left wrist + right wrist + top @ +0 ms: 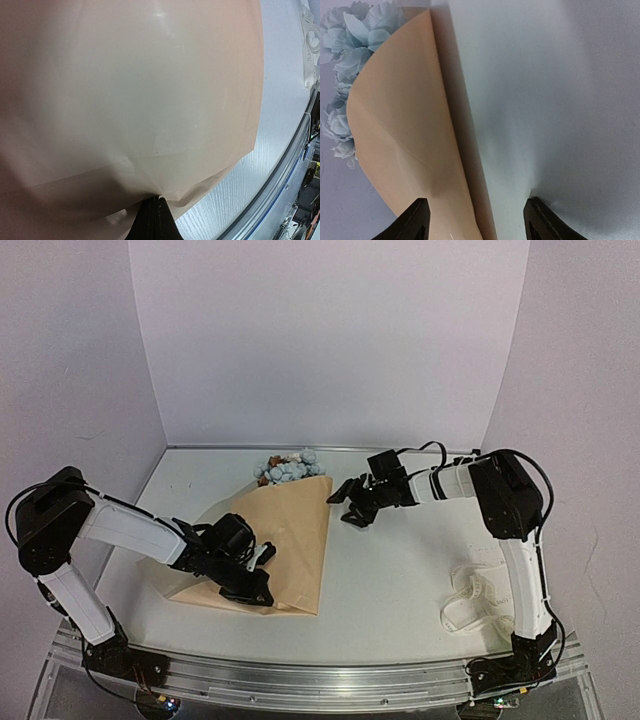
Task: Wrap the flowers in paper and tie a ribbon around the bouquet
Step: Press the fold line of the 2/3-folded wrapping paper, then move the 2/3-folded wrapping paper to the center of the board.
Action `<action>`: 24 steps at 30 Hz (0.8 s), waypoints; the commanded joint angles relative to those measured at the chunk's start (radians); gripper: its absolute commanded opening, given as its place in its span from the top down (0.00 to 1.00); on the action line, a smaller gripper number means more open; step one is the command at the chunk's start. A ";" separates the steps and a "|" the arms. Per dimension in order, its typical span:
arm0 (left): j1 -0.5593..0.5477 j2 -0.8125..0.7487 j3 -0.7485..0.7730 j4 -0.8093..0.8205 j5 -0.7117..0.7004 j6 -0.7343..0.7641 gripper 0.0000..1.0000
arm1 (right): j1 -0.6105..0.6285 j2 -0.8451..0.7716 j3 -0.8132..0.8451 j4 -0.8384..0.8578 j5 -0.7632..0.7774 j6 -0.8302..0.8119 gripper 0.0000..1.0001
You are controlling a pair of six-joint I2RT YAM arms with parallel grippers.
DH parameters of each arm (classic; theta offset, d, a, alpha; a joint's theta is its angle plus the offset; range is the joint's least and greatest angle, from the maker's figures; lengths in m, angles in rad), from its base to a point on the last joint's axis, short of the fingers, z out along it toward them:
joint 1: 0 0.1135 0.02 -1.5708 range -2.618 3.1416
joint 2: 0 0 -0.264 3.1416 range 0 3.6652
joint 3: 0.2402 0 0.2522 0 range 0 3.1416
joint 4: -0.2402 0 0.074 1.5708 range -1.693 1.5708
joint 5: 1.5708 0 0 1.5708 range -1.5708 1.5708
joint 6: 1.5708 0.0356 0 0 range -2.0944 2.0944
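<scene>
Centre-left of frame: bouquet (285,540), lying flat, flowers (288,470) at top end.
Left gripper (156,202): clamped on paper (150,100), lower edge.
Right gripper (352,508): fingers apart, beside upper right corner.
Ribbon (468,592): lower right, well apart from bouquet.

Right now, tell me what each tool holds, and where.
Left tool pinches the paper at its near edge; right tool is open, holding nothing.

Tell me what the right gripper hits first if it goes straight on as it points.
Most likely the paper: its folded edge runs between the fingers of the open right gripper in the wrist view. The flowers lie farther on. Depth is unclear.
</scene>
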 commanded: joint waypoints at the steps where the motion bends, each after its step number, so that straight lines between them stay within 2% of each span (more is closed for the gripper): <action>1: 0.004 -0.010 -0.029 -0.062 -0.011 0.010 1.00 | 0.025 0.071 0.084 0.038 0.042 -0.014 0.36; 5: 0.004 -0.011 -0.032 -0.062 -0.010 0.011 1.00 | 0.033 0.097 0.106 0.053 0.054 0.008 0.40; 9: 0.004 -0.013 -0.035 -0.063 -0.007 0.011 1.00 | 0.034 0.107 0.115 0.063 0.060 0.030 0.49; 18: 0.003 -0.010 -0.024 -0.059 0.030 0.027 1.00 | 0.033 0.063 0.058 0.076 0.089 0.046 0.89; 20: -0.001 -0.006 -0.008 -0.064 0.039 0.041 1.00 | 0.034 0.044 0.039 0.076 0.095 0.036 0.94; 24: -0.006 0.016 0.045 -0.089 0.034 0.075 1.00 | 0.032 -0.044 -0.083 0.078 0.152 -0.013 0.99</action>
